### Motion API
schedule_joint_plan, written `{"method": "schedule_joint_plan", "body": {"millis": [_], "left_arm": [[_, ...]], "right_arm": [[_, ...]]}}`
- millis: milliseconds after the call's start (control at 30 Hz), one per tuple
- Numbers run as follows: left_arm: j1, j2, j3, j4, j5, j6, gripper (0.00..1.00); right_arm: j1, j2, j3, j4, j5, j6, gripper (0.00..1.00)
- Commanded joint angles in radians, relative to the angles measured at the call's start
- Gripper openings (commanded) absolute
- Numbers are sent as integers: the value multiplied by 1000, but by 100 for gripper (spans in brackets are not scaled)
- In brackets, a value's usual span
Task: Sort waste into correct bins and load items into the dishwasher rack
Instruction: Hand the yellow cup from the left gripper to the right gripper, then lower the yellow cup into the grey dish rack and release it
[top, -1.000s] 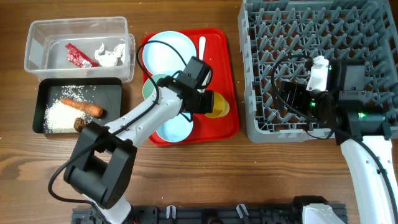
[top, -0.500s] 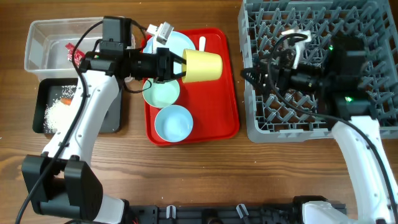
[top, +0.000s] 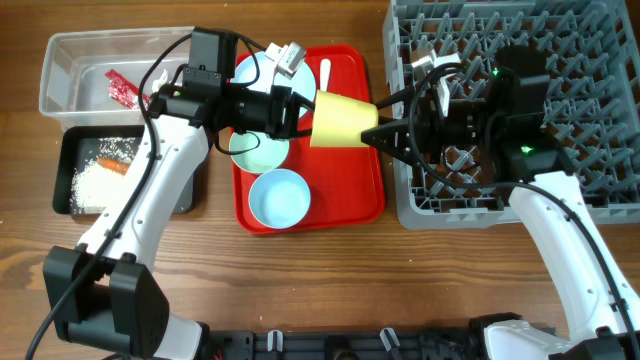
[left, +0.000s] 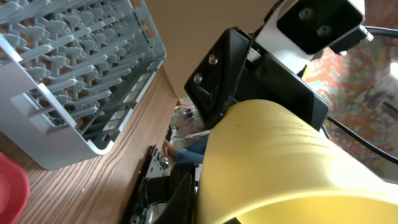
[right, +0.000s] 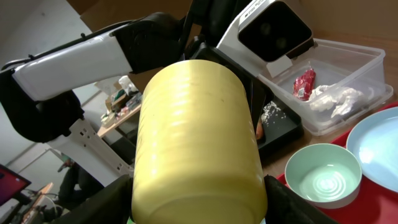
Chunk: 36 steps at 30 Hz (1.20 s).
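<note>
My left gripper (top: 300, 112) is shut on the rim of the small yellow cup (top: 340, 120) and holds it sideways above the red tray. My right gripper (top: 385, 128) is open, with its fingers on either side of the cup's base (right: 199, 137). The grey dishwasher rack (top: 600, 60) is at the right. A mint bowl (top: 258, 150), a blue bowl (top: 280, 198), the pale blue plate (top: 250, 75) and the white spoon (top: 325, 72) lie on the tray. The clear tub (top: 60, 60) holds the red wrapper (top: 125, 90) and white paper (right: 336, 99). The black tray (top: 190, 190) holds the carrot (top: 112, 165) and rice (top: 95, 185).
The flat red serving tray (top: 370, 200) lies between the bins and the rack. The left arm stretches over the tub and the plate. The rack's near corner (left: 74, 62) shows in the left wrist view.
My left gripper lifted the yellow cup off the red tray. My right gripper moved left from over the rack and its fingers now flank the cup's base.
</note>
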Motion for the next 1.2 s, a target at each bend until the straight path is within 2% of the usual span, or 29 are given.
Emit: {"method": "schedule_joint_plan", "body": {"millis": [0,67,100,133,167,200,300,433,500,567,600,667,733,833,867,967,1067,1167], "left_arm": [[-6,-1,9,4,2,20,4],[-12,-1,9,4,0,20,4],[-17,-1,9,4,-14,20,22],[-17,-1,9,4,-26,20,35],[-17,-1,9,4,-35,20,47],[-15,-1,9,4,-37,20,55],[19,-1,9,0,-31,20,58],[133,-1,9,0,64,19,58],[178,-1,9,-1,66,19,58],[209,-1,9,0,50,20,59],[212,-1,9,-1,8,20,59],[212,-1,9,-18,-126,20,59],[210,-1,9,-99,-369,20,58],[192,-1,9,-206,-675,21,57],[185,-1,9,-227,-734,20,56],[151,-1,8,-283,-911,20,57],[126,-1,9,-297,-969,20,57],[113,-1,8,-297,-986,20,57]], "right_arm": [[14,0,-1,17,-31,5,52],[14,0,-1,18,-31,5,44],[14,0,-1,18,-31,5,38],[14,0,-1,18,-31,5,36],[14,0,-1,18,-31,6,33],[8,0,-1,18,-31,6,31],[-75,-2,0,12,-80,6,30],[-233,-2,0,-3,-175,7,30],[-309,-2,0,-95,-109,27,33],[-382,-10,0,-281,84,26,34],[-400,-17,2,-345,146,4,34],[-429,-32,58,-588,383,-73,36],[-436,-32,210,-862,673,-156,36],[-435,-32,423,-1133,993,-177,36],[-434,-32,462,-1194,1081,-167,36],[-392,-7,467,-1274,1241,-88,36],[-307,69,466,-1341,1336,-19,36],[-233,184,463,-1365,1338,6,36]]}}
